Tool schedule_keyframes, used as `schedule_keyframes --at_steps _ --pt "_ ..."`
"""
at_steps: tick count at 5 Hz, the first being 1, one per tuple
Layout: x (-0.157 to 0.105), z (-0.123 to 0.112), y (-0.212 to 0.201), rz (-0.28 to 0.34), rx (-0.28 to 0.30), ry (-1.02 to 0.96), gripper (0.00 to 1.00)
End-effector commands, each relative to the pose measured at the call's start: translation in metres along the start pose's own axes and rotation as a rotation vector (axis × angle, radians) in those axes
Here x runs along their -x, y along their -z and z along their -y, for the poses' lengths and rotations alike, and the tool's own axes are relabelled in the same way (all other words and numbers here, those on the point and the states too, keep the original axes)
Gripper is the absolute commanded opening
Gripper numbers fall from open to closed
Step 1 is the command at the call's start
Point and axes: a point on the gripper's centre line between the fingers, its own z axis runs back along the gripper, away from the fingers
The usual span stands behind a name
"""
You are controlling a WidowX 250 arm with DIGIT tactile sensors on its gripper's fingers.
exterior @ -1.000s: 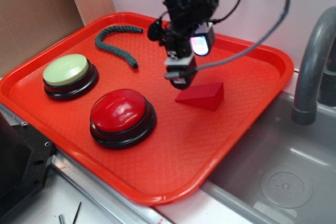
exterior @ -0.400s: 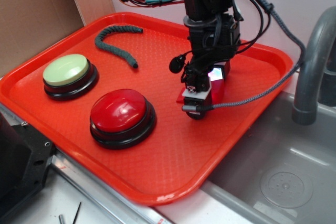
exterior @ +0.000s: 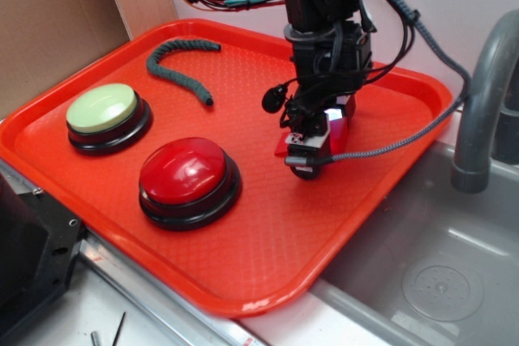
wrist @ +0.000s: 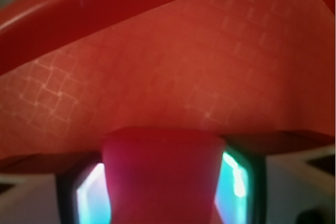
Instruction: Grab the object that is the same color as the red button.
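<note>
The gripper [exterior: 306,154] is down on the red tray [exterior: 243,281], to the right of the red button [exterior: 186,172], with the red wedge block [wrist: 163,177] between its jaws. In the wrist view both glowing pads [wrist: 233,179] sit flush against the block's sides, so the jaws are closed onto it. The block rests on the tray, just right of the red button and well apart from the pale green button [exterior: 104,111].

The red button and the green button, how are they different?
The red button has a shiny bright red dome; the green button has a pale, duller green dome. The red button sits nearer the tray's front edge and closer to the gripper; the green button sits farther left, nearer the dark rope piece's end of the tray. Both are round domes on black bases, standing upright, with nothing touching them.
</note>
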Motion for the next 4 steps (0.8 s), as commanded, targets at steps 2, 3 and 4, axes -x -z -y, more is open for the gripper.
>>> schedule_keyframes --at_steps 2,3,4 --pt "0.019 -0.014 -0.085 0.054 -0.058 -0.500 0.00" --pt "0.037 -0.024 -0.115 0.016 -0.084 -0.750 0.00" --pt "0.048 -0.032 -0.140 -0.014 -0.121 -0.999 0.00"
